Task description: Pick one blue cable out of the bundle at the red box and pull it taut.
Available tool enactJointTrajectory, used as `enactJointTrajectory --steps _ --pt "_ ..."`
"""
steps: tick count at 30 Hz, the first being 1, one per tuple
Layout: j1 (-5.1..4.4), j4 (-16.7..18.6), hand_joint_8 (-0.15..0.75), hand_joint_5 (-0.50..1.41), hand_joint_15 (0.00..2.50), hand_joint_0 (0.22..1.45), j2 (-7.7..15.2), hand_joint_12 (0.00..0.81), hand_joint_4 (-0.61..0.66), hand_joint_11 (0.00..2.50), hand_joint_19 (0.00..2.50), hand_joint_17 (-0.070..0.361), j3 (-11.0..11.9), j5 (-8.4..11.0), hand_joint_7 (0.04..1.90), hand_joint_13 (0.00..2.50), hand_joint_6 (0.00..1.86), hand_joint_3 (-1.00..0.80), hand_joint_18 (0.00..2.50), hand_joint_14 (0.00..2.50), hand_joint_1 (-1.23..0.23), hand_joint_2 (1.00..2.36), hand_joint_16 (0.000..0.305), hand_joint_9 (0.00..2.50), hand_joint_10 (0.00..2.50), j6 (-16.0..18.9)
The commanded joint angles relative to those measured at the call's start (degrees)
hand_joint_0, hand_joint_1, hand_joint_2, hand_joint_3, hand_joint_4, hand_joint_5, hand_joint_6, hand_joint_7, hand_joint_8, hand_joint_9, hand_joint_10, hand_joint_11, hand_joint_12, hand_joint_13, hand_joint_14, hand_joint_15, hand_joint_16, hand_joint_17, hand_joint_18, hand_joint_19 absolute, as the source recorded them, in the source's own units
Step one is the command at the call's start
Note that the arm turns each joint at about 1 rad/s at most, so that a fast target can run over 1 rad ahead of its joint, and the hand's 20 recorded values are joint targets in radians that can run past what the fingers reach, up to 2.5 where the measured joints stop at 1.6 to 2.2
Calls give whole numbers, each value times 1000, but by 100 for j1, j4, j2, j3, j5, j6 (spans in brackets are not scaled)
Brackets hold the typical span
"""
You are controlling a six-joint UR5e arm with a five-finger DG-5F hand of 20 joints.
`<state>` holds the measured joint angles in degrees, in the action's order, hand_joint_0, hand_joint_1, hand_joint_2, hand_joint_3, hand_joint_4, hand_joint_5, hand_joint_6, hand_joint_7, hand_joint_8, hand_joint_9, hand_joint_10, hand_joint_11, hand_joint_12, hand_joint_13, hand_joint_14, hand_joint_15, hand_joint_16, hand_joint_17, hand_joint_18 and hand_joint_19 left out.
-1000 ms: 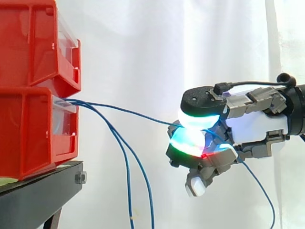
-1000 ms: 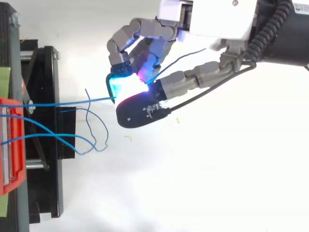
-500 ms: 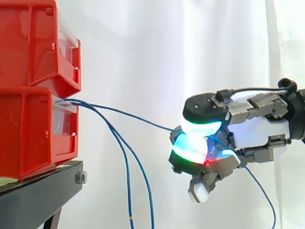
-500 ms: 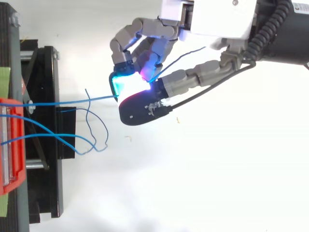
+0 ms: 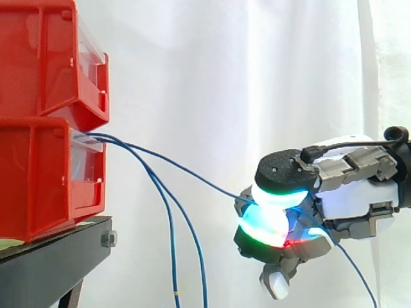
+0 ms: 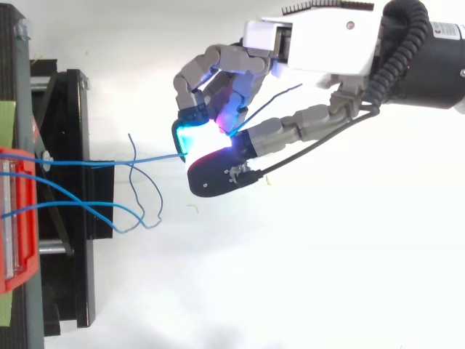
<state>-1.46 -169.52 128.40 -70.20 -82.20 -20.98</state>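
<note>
Several thin blue cables come out of the lower red box [image 5: 45,173] at the left. One blue cable [image 5: 186,172] runs in a nearly straight line down and right from the box mouth into my hand [image 5: 347,192], which is shut on it between glowing pads. In the top view this same cable [image 6: 116,159] stretches from the red box [image 6: 13,218] to my hand [image 6: 320,43]. Its loose tail [image 5: 359,273] hangs below the hand. The other blue cables [image 5: 172,237] droop slack from the box toward the floor.
A second red box [image 5: 45,58] is stacked on the lower one, both on a black stand [image 5: 51,263]. A white curtain hangs behind. Slack cable loops [image 6: 142,200] lie beside the stand in the top view.
My hand has moved down and a little to the right, away from the box, with the cable in it. The held cable now slopes more steeply and looks straighter.
</note>
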Motion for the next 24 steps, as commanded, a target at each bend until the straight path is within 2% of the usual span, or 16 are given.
enactJointTrajectory --steps 1,12,15,18,24 --pt "-12 24 353 -152 543 687 1 383 126 1416 400 120 -2 11 1386 690 918 -114 547 19 -813 1020 54 1096 9 -90" --pt "-3 24 353 -153 549 688 1 381 127 1415 400 120 -2 11 1374 688 919 -120 547 19 -810 1021 53 1097 9 -108" --pt "-12 24 352 -153 543 688 1 382 123 1412 403 120 -2 11 1373 689 919 -119 545 19 -810 1021 53 1092 9 -706" --pt "-12 24 353 -153 542 688 1 382 128 1412 403 120 -2 11 1372 688 919 -119 545 20 -810 1020 53 1091 10 -837" --pt "-12 24 353 -153 542 688 -8 383 127 1415 409 120 -11 11 1373 687 919 -123 544 21 -809 1020 53 1093 8 -855"
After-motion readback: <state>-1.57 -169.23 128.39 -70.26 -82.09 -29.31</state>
